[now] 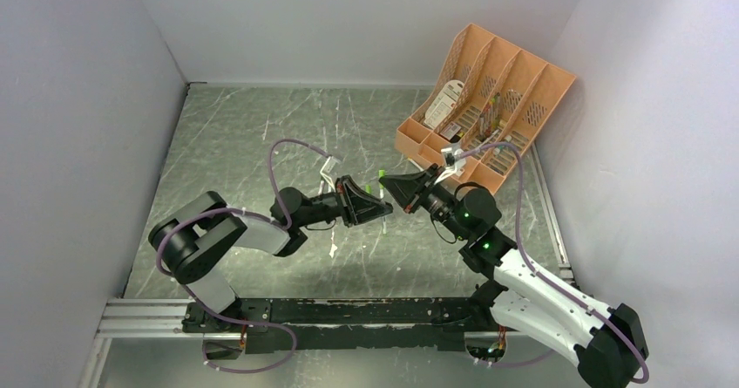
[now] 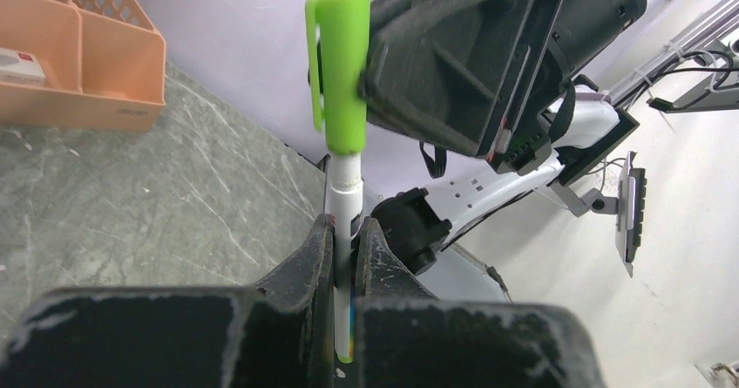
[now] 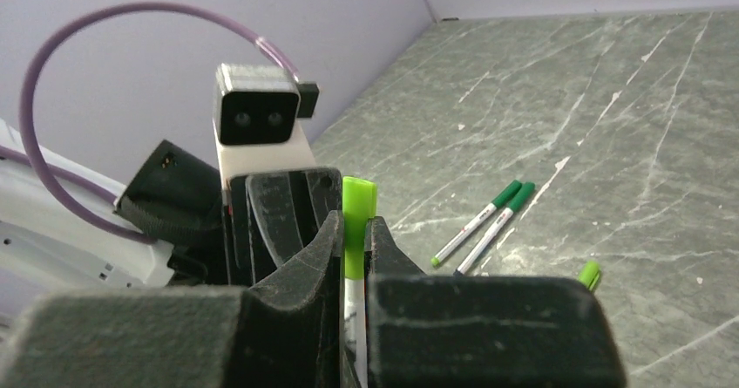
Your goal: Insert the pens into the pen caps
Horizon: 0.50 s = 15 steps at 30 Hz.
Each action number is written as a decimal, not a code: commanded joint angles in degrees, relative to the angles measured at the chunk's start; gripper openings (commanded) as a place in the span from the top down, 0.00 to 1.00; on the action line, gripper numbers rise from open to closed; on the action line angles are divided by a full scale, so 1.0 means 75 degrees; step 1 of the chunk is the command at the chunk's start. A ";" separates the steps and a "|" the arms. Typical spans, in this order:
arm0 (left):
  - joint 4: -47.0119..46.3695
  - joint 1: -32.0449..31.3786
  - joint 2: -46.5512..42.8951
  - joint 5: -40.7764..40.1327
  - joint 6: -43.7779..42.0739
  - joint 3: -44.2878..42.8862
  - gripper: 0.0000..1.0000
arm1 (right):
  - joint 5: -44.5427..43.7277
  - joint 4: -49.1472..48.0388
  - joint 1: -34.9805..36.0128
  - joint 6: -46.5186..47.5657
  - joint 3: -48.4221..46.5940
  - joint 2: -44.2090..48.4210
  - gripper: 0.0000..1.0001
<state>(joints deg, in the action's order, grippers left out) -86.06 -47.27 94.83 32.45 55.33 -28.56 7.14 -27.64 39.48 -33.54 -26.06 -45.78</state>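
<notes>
Grey table [image 2: 131,205]; pen [image 2: 345,192] in cap [image 2: 342,57]; organizer [image 2: 105,65] lettering illegible.

place: pretty sure a robotics lab test cell | tells: plain pale walls [image 1: 78,109] boxing in a marble-look tabletop [image 1: 235,135] | two robot arms [image 1: 532,279] bolted to an aluminium rail [image 1: 144,316] | purple cables [image 3: 139,7] | orange organizer [image 1: 514,74] in the corner
</notes>
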 commanded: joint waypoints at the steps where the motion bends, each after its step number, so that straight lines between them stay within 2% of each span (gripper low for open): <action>1: -0.0036 0.0296 -0.0051 0.0317 -0.0285 -0.0397 0.93 | 0.0266 0.0412 0.0029 0.0243 0.0049 0.0099 1.00; 6: 0.1157 0.0721 -0.0324 0.0787 -0.0689 -0.0972 0.93 | 0.0566 0.0673 0.0021 0.0415 0.0279 0.0076 1.00; 9: 0.2668 0.0832 -0.0691 0.0945 -0.1524 -0.1558 0.93 | 0.0862 0.0893 0.0021 0.0683 0.0216 0.0036 1.00; 10: 0.3309 0.0837 -0.0834 0.0938 -0.1967 -0.1753 0.93 | 0.0914 0.0929 0.0021 0.0732 0.0175 0.0047 0.96; 13: 0.4997 0.0836 -0.1157 0.0759 -0.3219 -0.2189 0.93 | 0.0897 0.0896 0.0025 0.0808 -0.0005 0.0166 0.65; 15: 0.5680 0.0835 -0.1334 0.0612 -0.3727 -0.2303 0.93 | 0.0745 0.0831 0.0023 0.0836 -0.0134 0.0262 0.52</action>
<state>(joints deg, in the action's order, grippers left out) -56.69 -42.11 89.19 41.15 39.72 -41.41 8.91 -24.91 38.79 -28.73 -25.80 -45.01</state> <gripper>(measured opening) 0.123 0.379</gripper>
